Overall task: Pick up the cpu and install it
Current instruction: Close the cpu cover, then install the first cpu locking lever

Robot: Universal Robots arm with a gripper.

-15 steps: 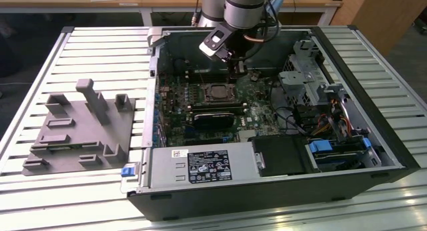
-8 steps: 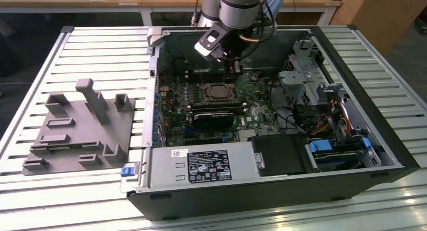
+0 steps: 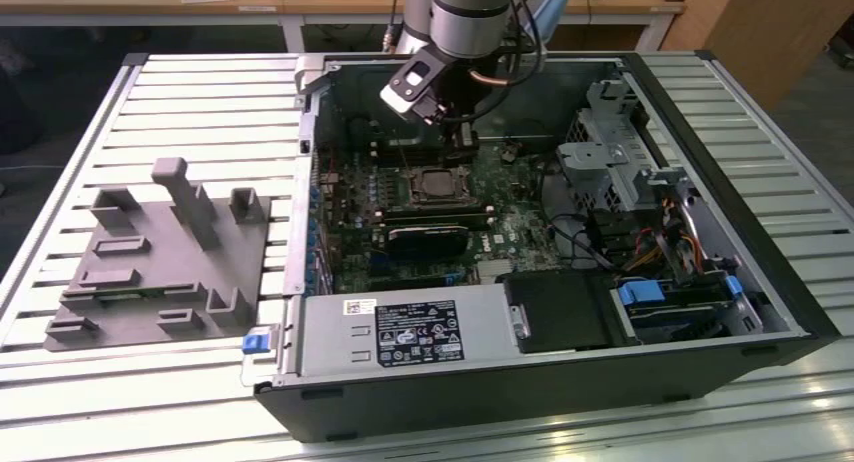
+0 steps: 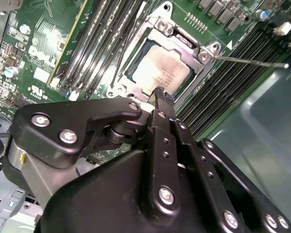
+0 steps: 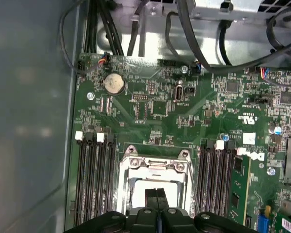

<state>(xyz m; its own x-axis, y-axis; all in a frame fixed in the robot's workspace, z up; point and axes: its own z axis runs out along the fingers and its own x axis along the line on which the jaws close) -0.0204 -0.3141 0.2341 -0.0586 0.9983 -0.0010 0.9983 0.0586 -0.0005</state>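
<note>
Silver-grey metal cpu (image 4: pixel 157 73) lying flat in the socket (image 4: pixel 202 54), close under the gripper (image 4: pixel 161 93), whose fingers are pressed together on nothing. Probably light, stiff, smooth-topped and fragile underneath, so best held by opposite edges.

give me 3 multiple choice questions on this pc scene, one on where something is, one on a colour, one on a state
1. Where is the pale silver square cpu?
A) hanging in mid-air
B) seated in the metal socket frame
C) outside the computer

2. What colour is the flat circuit board?
A) green
B) red
C) white

3. How do the fingers of the black gripper stand?
A) wide open
B) clamped on a cable
C) shut, nothing between them

Answers: B, the cpu lies inside the frame in the second wrist view. A, the board is green in both wrist views. C, the fingertips meet empty in the first wrist view.
</note>
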